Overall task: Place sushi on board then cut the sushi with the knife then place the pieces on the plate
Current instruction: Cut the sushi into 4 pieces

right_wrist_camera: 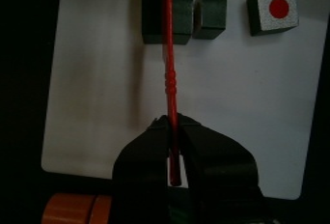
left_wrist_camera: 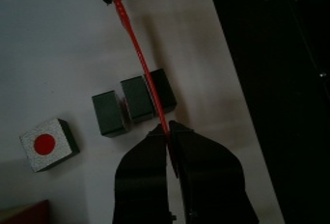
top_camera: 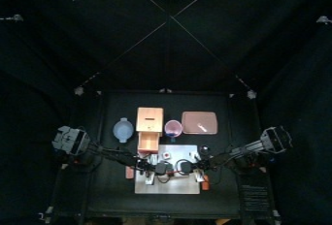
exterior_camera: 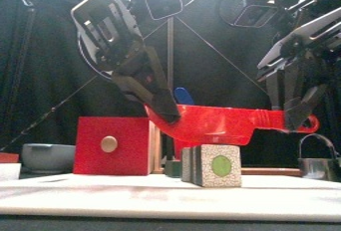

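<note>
Board point(right_wrist_camera: 91, 102) bare beside sushi point(right_wrist_camera: 213, 11), knife point(right_wrist_camera: 169, 64) above

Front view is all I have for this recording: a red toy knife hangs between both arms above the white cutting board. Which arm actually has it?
Observer: Both. Each wrist view shows the red toy knife edge-on, with the left gripper and the right gripper each having its jaws shut on it.
Operator: I can make out only one sushi piece clearly. Are there more?
Observer: Yes. The left wrist view shows three dark green toy sushi blocks close together in a row on the white cutting board. A fourth, white-faced piece lies apart from them, its round mark facing up.
</note>
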Robot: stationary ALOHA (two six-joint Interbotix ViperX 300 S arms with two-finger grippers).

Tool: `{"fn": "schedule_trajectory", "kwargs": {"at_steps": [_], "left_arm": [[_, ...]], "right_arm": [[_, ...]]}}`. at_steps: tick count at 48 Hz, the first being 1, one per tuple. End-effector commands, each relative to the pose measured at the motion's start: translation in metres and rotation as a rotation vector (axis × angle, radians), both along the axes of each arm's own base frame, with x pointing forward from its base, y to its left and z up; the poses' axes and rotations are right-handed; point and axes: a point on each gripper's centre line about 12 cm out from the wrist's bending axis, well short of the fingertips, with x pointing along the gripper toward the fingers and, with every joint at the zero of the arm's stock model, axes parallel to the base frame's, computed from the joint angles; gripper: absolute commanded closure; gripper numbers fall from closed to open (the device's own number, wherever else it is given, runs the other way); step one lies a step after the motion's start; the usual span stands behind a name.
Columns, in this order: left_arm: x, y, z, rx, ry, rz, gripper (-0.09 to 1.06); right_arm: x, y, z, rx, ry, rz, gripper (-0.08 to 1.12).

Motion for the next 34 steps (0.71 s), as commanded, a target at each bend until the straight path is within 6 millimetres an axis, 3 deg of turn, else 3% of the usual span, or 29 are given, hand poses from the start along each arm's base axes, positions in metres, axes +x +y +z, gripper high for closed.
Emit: {"fn": "schedule_trajectory", "kwargs": {"at_steps": [1, 34], "left_arm": [[0.005, -0.003, 0.021, -0.007, -0.074, -0.010, 0.66], [0.003, -0.003, 0.007, -0.001, -0.041, -0.009, 0.66]], "right_arm": [[0.011, -0.008, 0.023, 0.007, -0.078, -0.019, 0.62], [0.013, -0.011, 0.013, 0.008, -0.055, -0.031, 0.62]]}}
